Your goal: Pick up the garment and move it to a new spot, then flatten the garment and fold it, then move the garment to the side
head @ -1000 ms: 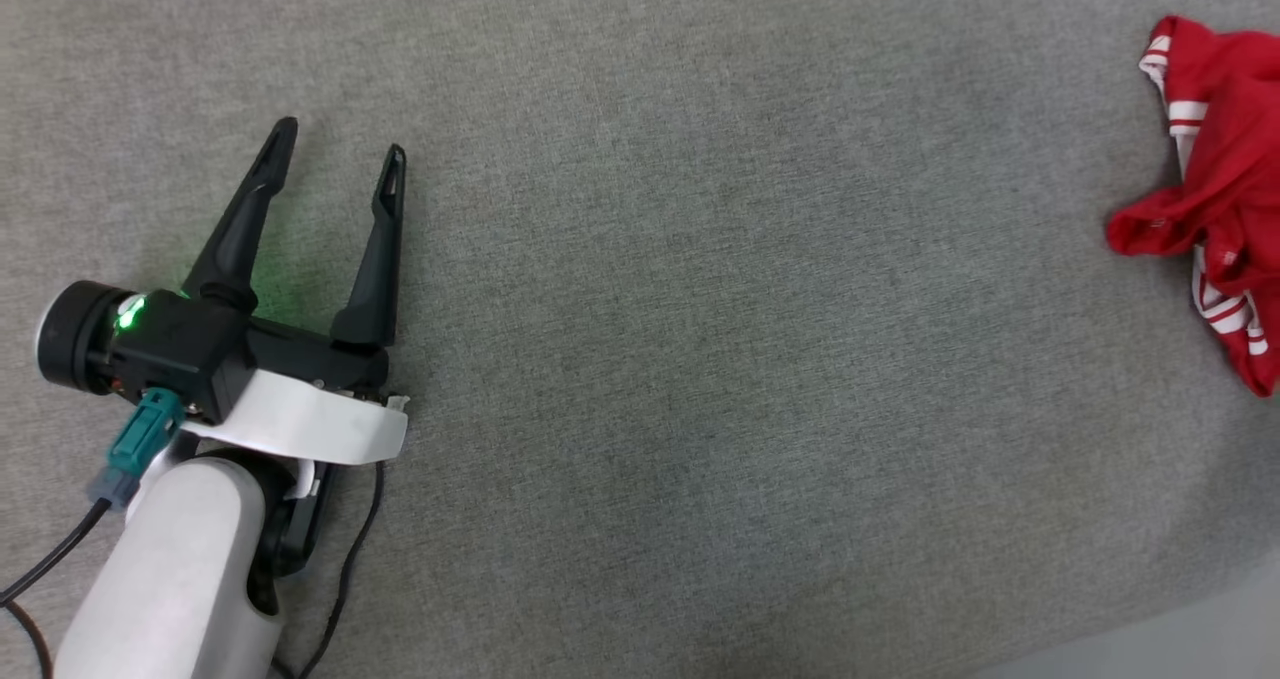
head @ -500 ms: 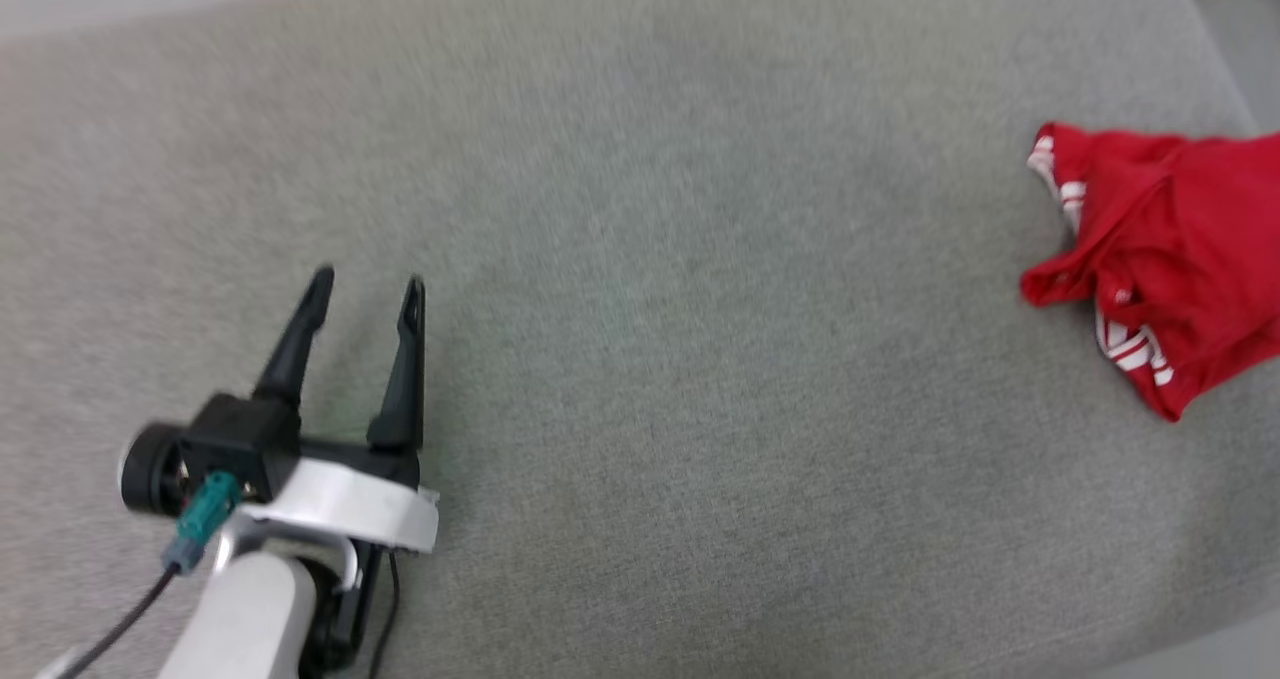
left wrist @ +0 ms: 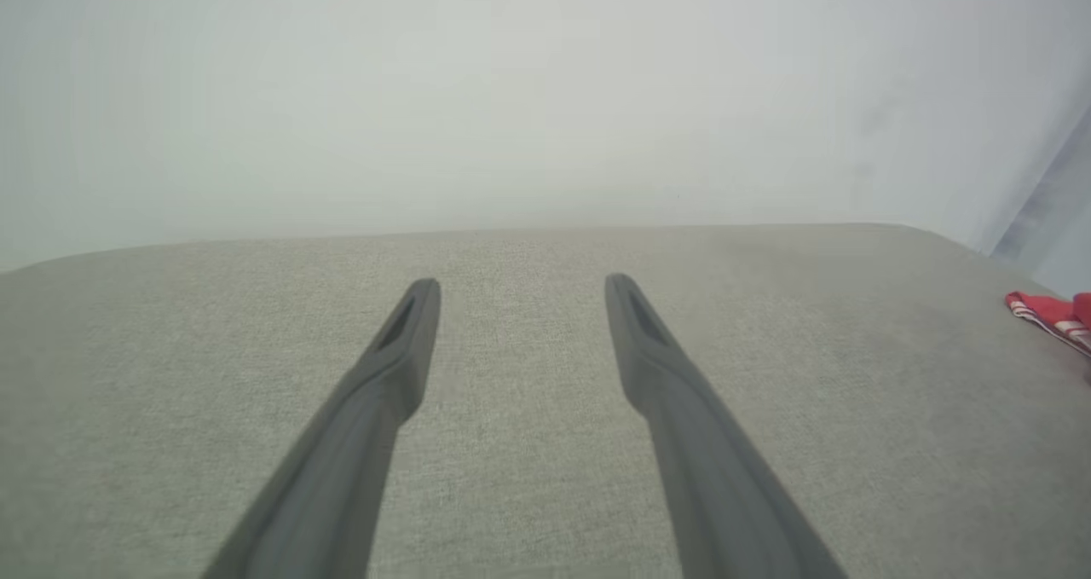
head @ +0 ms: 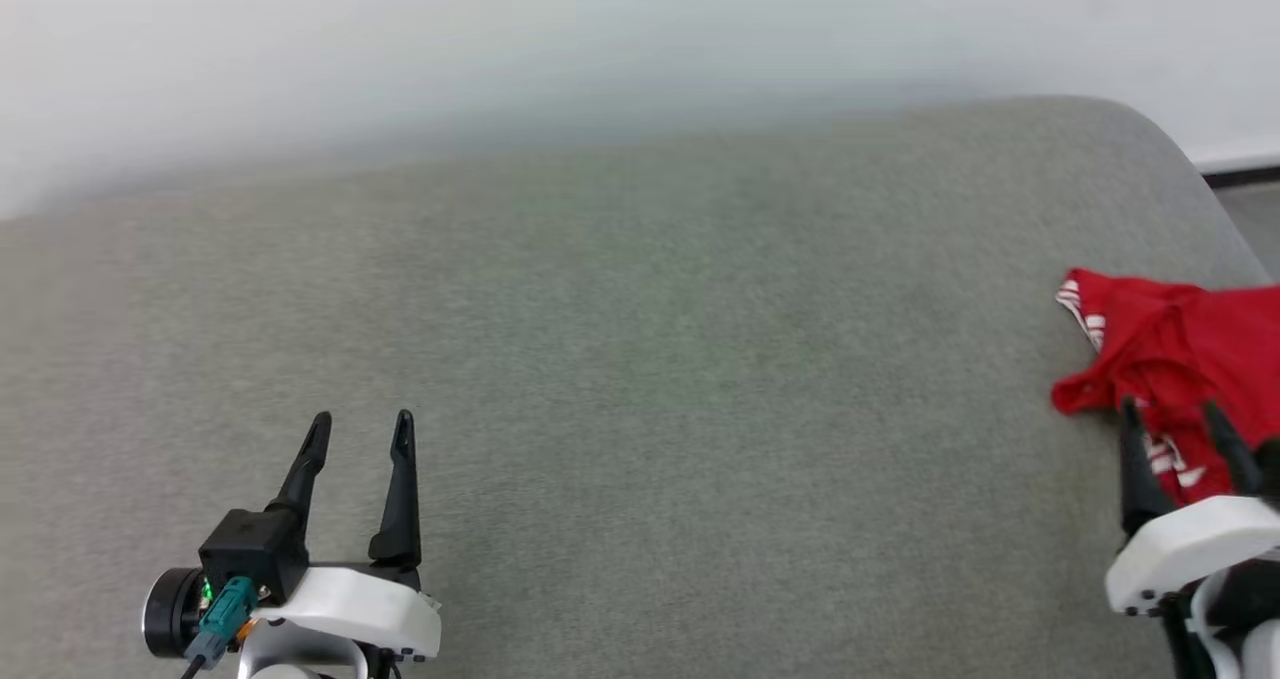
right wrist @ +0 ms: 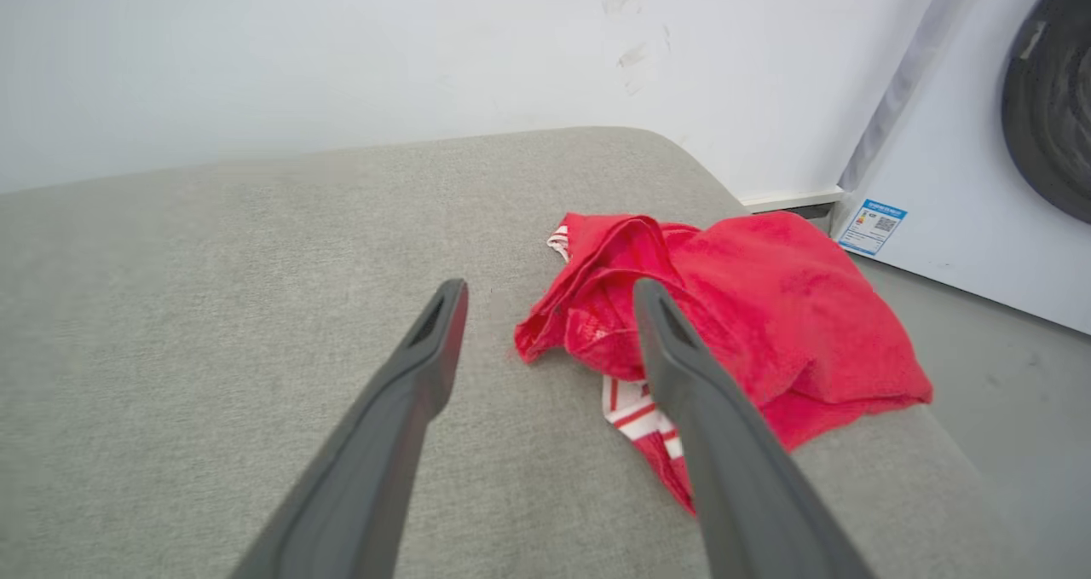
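Observation:
The garment (head: 1180, 349), a crumpled red shirt with red-white striped trim, lies at the right end of the grey cushioned surface (head: 640, 379). Its heap (right wrist: 750, 315) reaches the cushion's right edge in the right wrist view, and a corner of it (left wrist: 1053, 316) shows at the far right of the left wrist view. My right gripper (head: 1172, 414) is open at the lower right, its tips above the garment's near edge, holding nothing. My left gripper (head: 360, 427) stands open at the lower left over bare cushion, far from the garment.
A white wall (head: 600, 39) runs behind the cushion. To the right, past the cushion's rounded end, lies grey floor (right wrist: 1006, 374) and a white appliance (right wrist: 963, 153) with a dark round door and a blue label.
The head camera has tilted up, so the wall and the cushion's far edge came into view. My right gripper has come into view above the garment's near edge. The garment itself lies as before.

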You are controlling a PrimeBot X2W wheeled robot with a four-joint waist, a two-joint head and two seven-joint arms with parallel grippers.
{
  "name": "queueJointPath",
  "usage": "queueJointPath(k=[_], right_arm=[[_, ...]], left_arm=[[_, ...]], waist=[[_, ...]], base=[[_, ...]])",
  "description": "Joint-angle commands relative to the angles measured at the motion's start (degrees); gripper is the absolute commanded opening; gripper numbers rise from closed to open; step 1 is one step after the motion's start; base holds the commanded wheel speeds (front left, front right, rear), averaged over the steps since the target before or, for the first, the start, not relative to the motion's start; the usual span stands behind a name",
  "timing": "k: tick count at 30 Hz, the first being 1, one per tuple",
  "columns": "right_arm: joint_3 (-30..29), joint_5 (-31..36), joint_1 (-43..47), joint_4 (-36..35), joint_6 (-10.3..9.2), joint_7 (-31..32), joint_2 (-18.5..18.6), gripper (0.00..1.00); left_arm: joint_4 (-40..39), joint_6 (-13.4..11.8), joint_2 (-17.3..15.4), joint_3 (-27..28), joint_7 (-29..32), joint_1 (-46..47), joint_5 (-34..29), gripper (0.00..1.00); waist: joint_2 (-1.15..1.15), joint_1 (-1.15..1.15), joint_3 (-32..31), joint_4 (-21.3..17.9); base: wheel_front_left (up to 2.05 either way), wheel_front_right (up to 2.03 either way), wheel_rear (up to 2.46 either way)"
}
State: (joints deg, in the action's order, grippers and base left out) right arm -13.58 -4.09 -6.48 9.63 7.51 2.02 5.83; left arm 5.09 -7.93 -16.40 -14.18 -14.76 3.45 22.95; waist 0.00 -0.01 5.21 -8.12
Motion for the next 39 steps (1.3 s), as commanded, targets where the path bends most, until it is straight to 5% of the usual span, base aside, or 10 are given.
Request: queueJointPath(k=[1,15,39], right_arm=[[0.94,-0.59,0.69,-0.42,-0.04,-0.57,-0.54,1.0],[9.28,0.27,7.38,-8.61,-0.04,-3.56,-2.42,1.0],[8.83,-0.08,13.68,-15.78,-0.04,-0.85,-3.01,1.0]], left_arm=[[0.12,-0.31,-0.03,0.24,-0.21,-0.95,-0.03,1.0],[1.4,-0.82,-1.0,1.78,-0.52,-4.49,-2.18,1.0],[4.31,0.77,0.62,3.1,-0.42,-5.66,-3.71,1.0]], waist=[[0.0,0.01,-2.52,2.8],[0.0,0.01,-7.62,7.05],[0.0,0.01,-9.45,5.73]], base=[[0.0,0.0,0.0],[0.0,0.0,0.0],[0.0,0.0,0.0]])
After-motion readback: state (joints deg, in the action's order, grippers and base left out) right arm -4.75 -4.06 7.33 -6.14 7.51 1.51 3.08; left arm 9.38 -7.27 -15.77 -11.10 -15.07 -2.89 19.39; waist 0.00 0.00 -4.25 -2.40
